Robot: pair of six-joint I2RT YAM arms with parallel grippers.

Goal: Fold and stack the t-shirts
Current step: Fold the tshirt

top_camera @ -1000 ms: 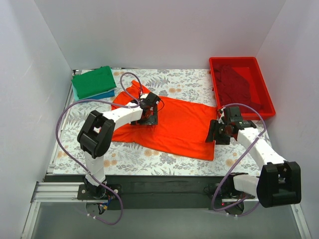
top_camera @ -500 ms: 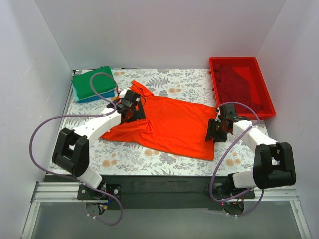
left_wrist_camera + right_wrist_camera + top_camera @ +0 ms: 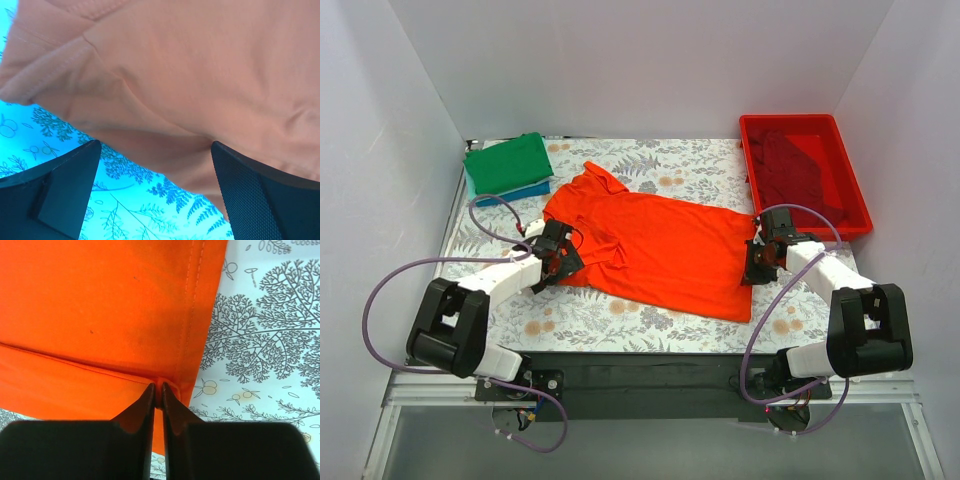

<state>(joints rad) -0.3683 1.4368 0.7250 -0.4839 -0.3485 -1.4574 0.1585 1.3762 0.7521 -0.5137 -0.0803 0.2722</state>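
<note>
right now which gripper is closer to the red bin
Right. The right gripper pinches the orange shirt beside the red bin; the left gripper is far across, at its other end.

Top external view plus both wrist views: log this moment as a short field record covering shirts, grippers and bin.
spread shirt: orange-red t-shirt, flat on the table
left arm: left gripper open, at the shirt's left edge
right arm: right gripper shut on a pinch of hem at the shirt's right edge
stack: green shirt folded on top of blue shirt, far left corner
waiting: dark red shirt, crumpled inside the red bin, far right
</note>
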